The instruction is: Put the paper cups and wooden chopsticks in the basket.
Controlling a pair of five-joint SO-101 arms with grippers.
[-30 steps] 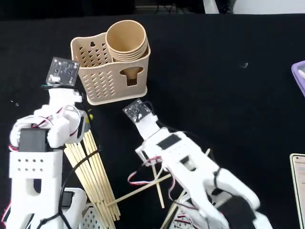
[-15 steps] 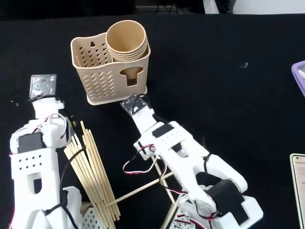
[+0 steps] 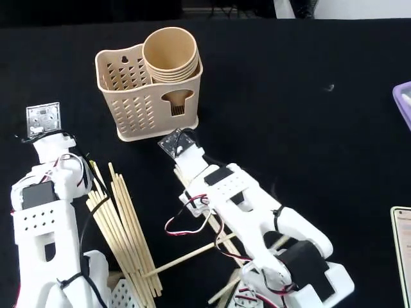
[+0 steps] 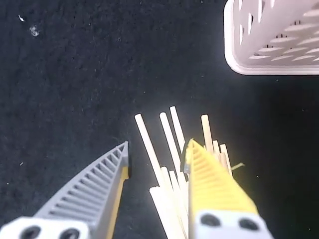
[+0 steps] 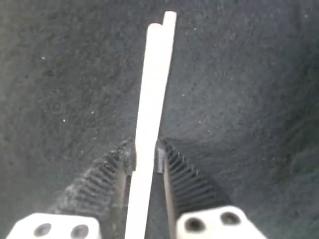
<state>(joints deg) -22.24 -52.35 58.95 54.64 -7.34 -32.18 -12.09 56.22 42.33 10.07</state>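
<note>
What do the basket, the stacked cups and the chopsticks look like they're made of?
The basket is likely moulded plastic, smooth beige, with regular slots. The cups are apparently paper, matte tan, with thin rolled rims. The chopsticks look like pale bare wood, possibly bamboo; the grain is too fine to tell.

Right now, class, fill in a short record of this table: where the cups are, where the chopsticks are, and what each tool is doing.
paper cups: stacked, standing in one compartment of the basket
loose chopsticks: a bundle lying on the black table, outside the basket
left tool: open, over the bundle's ends
right tool: shut on a pair of chopsticks, close to the basket's front
left to do: no chopsticks in the basket yet
</note>
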